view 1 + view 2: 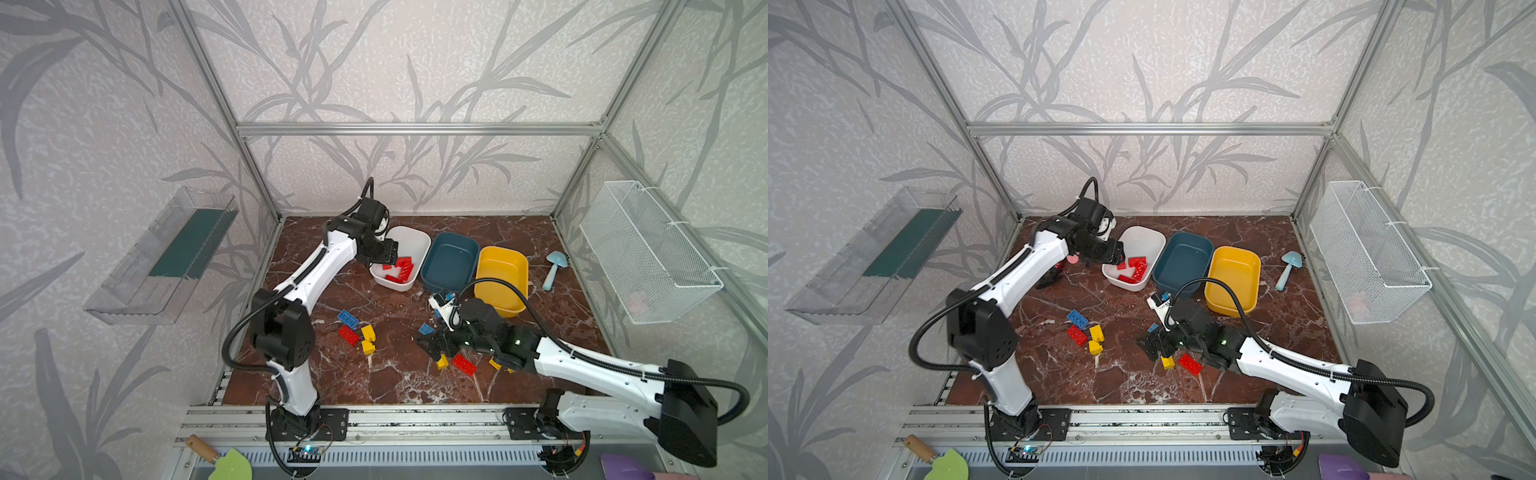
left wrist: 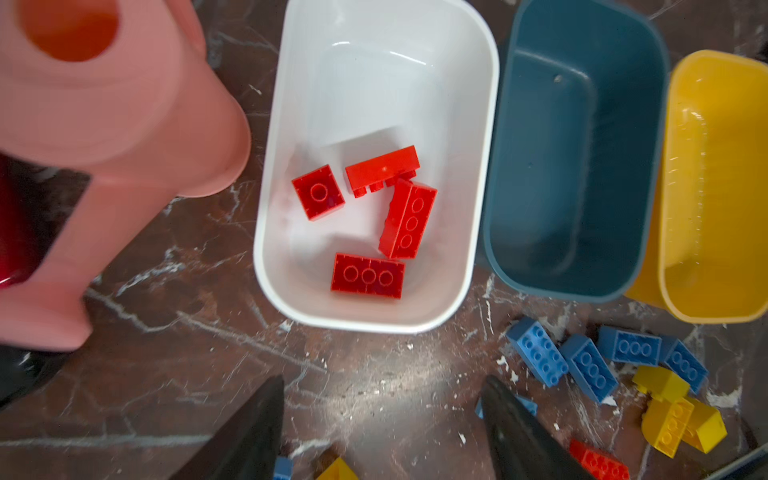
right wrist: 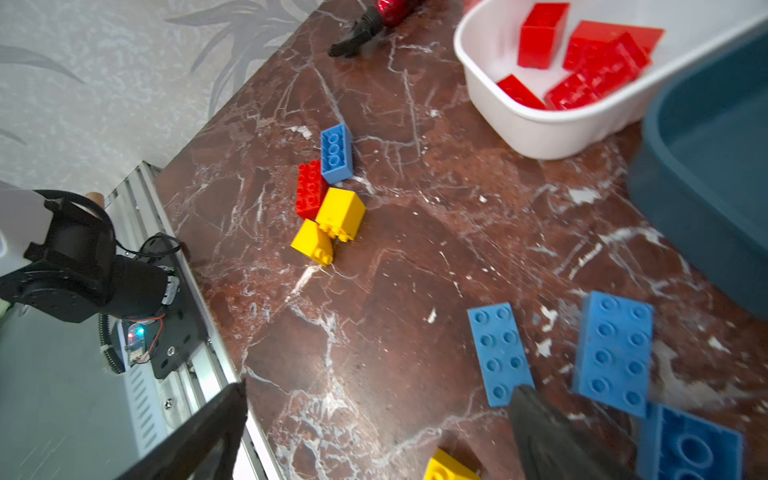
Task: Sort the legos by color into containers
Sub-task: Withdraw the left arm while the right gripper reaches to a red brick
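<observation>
My left gripper (image 1: 388, 251) (image 2: 384, 380) hangs open and empty over the near left end of the white tub (image 1: 417, 237) (image 2: 374, 75), where several red legos (image 1: 401, 268) (image 2: 405, 218) lie. The teal tub (image 1: 451, 259) and the yellow tub (image 1: 503, 276) beside it hold nothing. Well above the marble floor, my right gripper (image 1: 432, 345) (image 3: 381, 386) is open with nothing between its fingers, over blue legos (image 3: 613, 351), a yellow one (image 1: 442, 361) and a red one (image 1: 464, 364). A blue, a red and two yellow legos (image 1: 357, 332) (image 3: 328, 195) cluster at front left.
A pink watering can (image 2: 104, 124) and a dark red tool (image 1: 1052, 276) lie left of the white tub. A light blue trowel (image 1: 555, 268) lies right of the yellow tub. A wire basket (image 1: 648, 249) and a clear tray (image 1: 166, 257) hang on the side walls.
</observation>
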Available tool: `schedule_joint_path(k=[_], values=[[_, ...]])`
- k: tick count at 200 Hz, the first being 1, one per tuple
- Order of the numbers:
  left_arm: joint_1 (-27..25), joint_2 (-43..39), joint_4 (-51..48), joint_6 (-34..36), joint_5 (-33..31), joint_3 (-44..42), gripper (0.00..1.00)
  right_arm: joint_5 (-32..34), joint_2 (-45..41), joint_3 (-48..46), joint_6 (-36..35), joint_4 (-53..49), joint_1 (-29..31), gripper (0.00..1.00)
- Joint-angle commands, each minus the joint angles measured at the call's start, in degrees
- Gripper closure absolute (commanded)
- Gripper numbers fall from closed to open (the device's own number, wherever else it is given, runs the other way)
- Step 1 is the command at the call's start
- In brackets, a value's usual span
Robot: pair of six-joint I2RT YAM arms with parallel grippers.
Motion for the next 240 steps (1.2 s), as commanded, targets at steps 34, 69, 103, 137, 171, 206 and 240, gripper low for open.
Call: schedule_joint_path(k=[34, 69, 103, 137, 171, 206, 240], values=[[0.2, -32.9, 6.9, -2.1, -11.4, -19.1, 0.2, 2.1, 14.8, 17.8, -7.3, -13.5, 5.7, 0.02], [0.3, -51.0, 7.3, -3.7, -14.9, -28.1, 0.15, 2.4, 26.5, 30.1, -8.6, -18.6, 9.7, 0.05], [0.3, -65.4, 6.4, -4.9, -18.8, -35.4, 0.07, 2.1, 39.1, 43.5, -8.9, -25.9, 13.1, 0.08], [0.3, -75.1, 3.0, -4.8, -21.6, -38.6, 0.04, 1.4, 48.7, 53.6, -7.9, -31.1, 15.0, 0.13], [0.3, -82.2, 2.2, -5.4, -21.5, -42.2, 0.02, 2.1, 54.4, 59.4, -6.4, -32.5, 15.1, 0.14], [0.3, -83.8, 2.2, -4.7, -21.0, -44.2, 0.01, 2.8, 59.8, 65.1, -6.0, -34.1, 15.1, 0.18], [0.3, -82.6, 1.8, -4.5, -19.9, -44.1, 0.01, 4.7, 64.5, 70.7, -5.9, -36.3, 15.0, 0.23]])
